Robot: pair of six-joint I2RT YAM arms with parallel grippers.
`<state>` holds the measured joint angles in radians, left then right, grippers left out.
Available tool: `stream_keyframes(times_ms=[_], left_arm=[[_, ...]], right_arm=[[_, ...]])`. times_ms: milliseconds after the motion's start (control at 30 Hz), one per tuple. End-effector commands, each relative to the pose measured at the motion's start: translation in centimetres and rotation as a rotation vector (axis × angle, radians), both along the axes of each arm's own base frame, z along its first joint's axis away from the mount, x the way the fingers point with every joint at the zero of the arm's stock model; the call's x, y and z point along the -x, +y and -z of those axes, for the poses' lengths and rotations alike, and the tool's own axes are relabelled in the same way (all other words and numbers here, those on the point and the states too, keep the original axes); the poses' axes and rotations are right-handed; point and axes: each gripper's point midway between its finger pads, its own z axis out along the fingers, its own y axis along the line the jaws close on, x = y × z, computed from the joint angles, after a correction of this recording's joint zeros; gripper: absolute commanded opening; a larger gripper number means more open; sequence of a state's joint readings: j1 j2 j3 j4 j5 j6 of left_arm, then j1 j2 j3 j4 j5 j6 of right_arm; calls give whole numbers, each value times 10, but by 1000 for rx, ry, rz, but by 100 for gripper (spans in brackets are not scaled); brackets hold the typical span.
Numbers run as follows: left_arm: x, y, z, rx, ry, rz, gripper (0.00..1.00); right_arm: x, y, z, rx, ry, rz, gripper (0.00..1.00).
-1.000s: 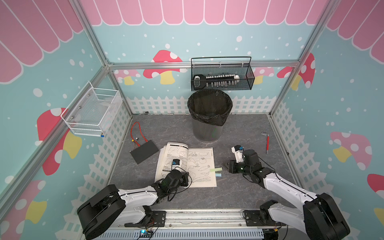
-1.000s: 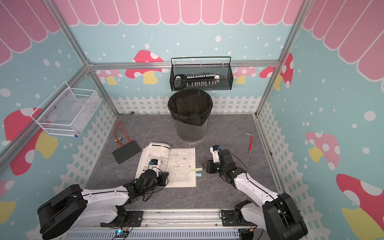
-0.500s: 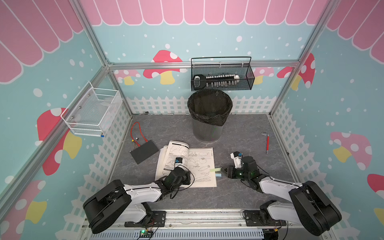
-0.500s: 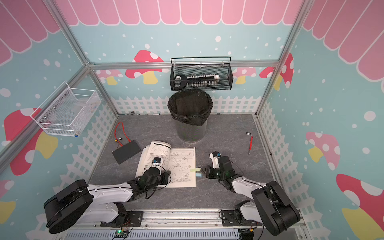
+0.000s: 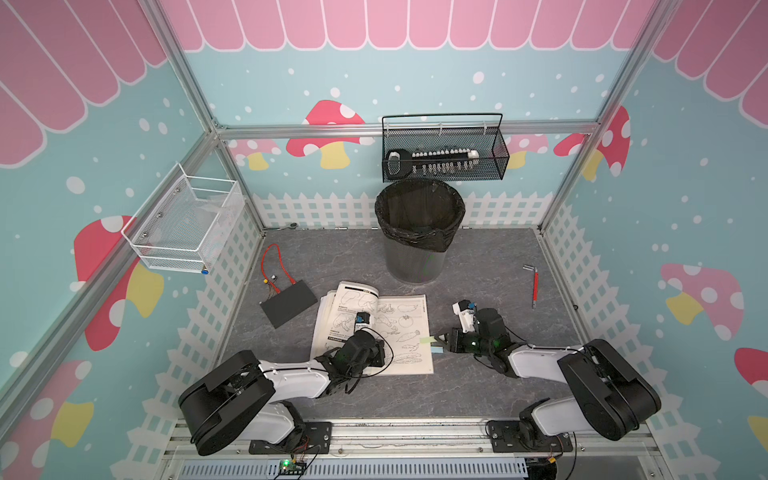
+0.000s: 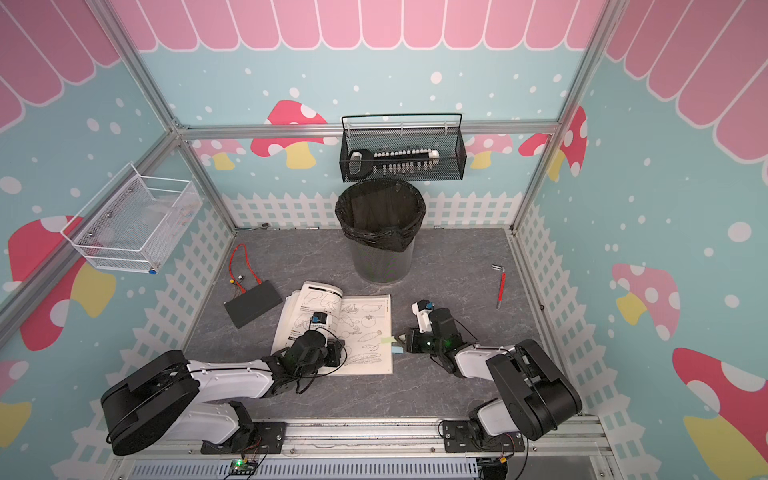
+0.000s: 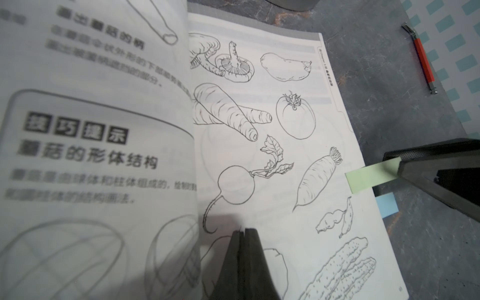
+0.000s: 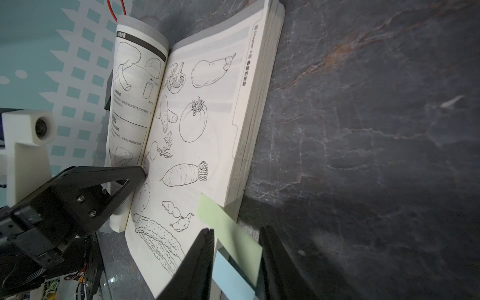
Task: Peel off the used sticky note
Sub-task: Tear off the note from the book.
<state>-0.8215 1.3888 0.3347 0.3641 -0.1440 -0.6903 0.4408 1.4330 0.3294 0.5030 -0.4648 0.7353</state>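
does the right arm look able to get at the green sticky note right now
Probably yes: the right end effector sits at the free end of the green sticky note, jaws apart on either side, nothing else between. The blue note lies close beside it.

And the right gripper (image 5: 441, 342) has slid toward 9 o'clock off the bare mat (image 5: 478, 257) and is right up at the 3 o'clock edge of the book (image 5: 415, 361), jaws drawn in a touch and sitting either side of the green sticky note (image 5: 425, 340), while the big elbow (image 5: 602, 386) behind it has swung in toward 11 o'clock. Over on the page the left gripper (image 7: 244, 231) has nudged toward 2 o'clock, and the left-hand pages (image 5: 353, 291) have curled up higher at the book's 12 o'clock end
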Motion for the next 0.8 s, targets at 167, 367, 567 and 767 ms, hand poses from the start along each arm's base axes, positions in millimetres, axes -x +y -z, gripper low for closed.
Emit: stream_keyframes(times_ms=[167, 367, 567, 767], left_arm=[[-5, -19, -2, 6, 8, 53, 0], [-9, -23, -5, 3, -2, 61, 0], [-11, -26, 0, -7, 10, 67, 0], [-7, -24, 11, -13, 39, 64, 0]], right_arm=[[-7, 5, -13, -15, -36, 0, 27], [-8, 4, -15, -9, -39, 14, 13], [-12, 4, -19, -16, -43, 30, 2], [-22, 3, -32, -16, -70, 64, 0]])
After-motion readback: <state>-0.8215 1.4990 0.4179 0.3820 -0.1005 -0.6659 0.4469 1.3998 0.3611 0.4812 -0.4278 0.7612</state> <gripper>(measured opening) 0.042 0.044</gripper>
